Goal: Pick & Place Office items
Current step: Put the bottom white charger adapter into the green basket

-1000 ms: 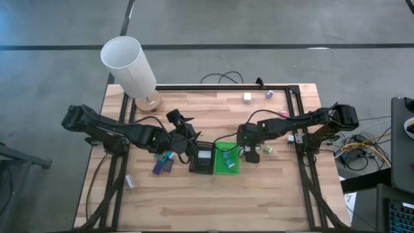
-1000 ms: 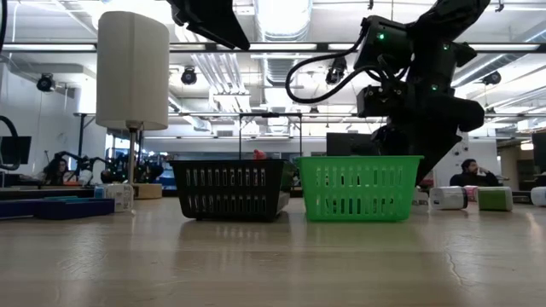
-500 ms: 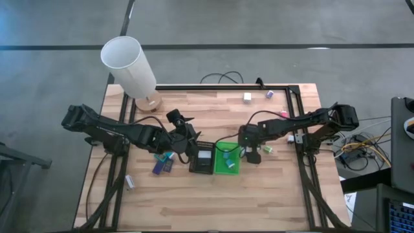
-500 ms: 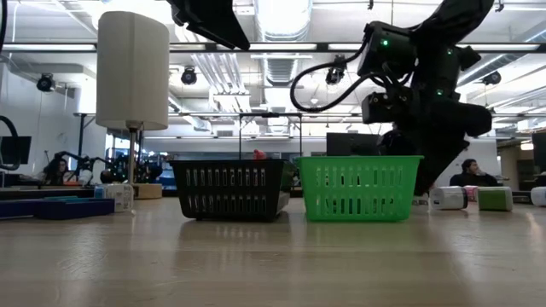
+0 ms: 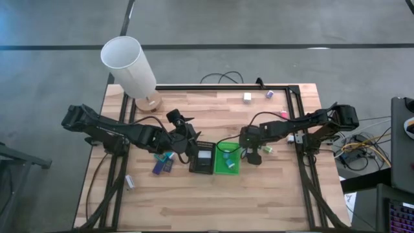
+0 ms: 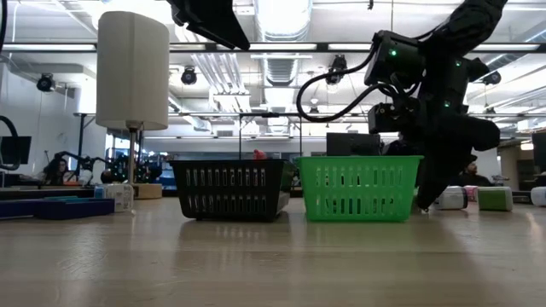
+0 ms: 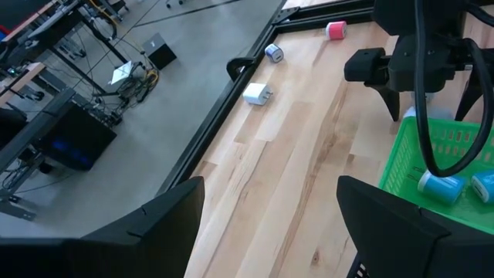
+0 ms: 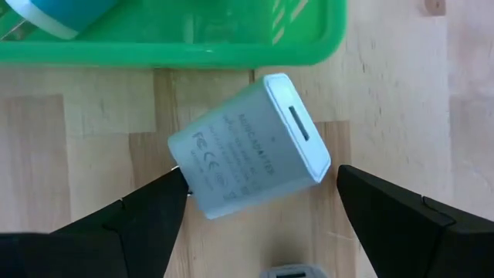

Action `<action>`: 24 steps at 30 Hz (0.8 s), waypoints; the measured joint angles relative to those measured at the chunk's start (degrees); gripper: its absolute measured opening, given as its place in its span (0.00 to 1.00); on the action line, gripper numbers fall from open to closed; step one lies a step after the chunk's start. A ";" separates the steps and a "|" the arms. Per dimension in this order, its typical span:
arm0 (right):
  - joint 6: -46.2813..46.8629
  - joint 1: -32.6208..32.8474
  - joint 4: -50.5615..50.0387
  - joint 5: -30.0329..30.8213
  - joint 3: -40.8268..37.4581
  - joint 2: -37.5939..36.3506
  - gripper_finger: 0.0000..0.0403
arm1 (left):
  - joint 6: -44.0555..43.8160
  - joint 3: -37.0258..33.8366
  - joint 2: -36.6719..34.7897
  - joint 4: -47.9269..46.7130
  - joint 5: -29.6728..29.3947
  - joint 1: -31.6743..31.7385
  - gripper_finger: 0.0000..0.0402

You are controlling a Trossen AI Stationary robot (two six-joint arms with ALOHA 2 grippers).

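Observation:
My right gripper (image 5: 252, 156) is low at the table just right of the green tray (image 5: 218, 168), open. In the right wrist view a pale white-teal charger block (image 8: 248, 147) lies flat on the wood between its fingers (image 8: 258, 177), beside the tray's wall (image 8: 177, 54). Two blue-and-white blocks (image 7: 441, 185) lie in the green tray. My left gripper (image 5: 187, 144) hovers open over the black tray (image 5: 202, 160), holding nothing. Other small blocks lie scattered: white (image 5: 247, 97), purple (image 5: 270, 94), pink (image 5: 283, 114). My right gripper comes from above with one finger (image 8: 154, 212) at the block's left corner (image 8: 185, 166) and the other (image 8: 386, 212) just off its right end. I cannot tell whether either finger touches it. The block lies flat on the table.
The white lampshade (image 5: 129, 65) stands at the far left corner. A teal block (image 5: 165, 156), a dark-blue rectangle (image 5: 161, 167) and a white piece (image 5: 129, 182) lie left of the black tray. A white plug (image 5: 291, 138) lies near the right rail. Bare wood spreads along the near edge.
My right gripper has moved only slightly down, and still stands low beside the green tray's right wall, over the block on the table. The left arm has kept still.

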 joint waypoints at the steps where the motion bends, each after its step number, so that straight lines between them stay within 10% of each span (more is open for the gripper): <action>1: -0.02 -0.01 0.33 0.00 -0.02 0.00 0.81 | 0.00 0.00 0.00 0.00 0.00 0.00 0.75; 24: 3.04 0.09 2.62 0.57 0.43 -0.07 0.52 | 0.00 0.00 0.00 0.00 0.00 0.00 0.75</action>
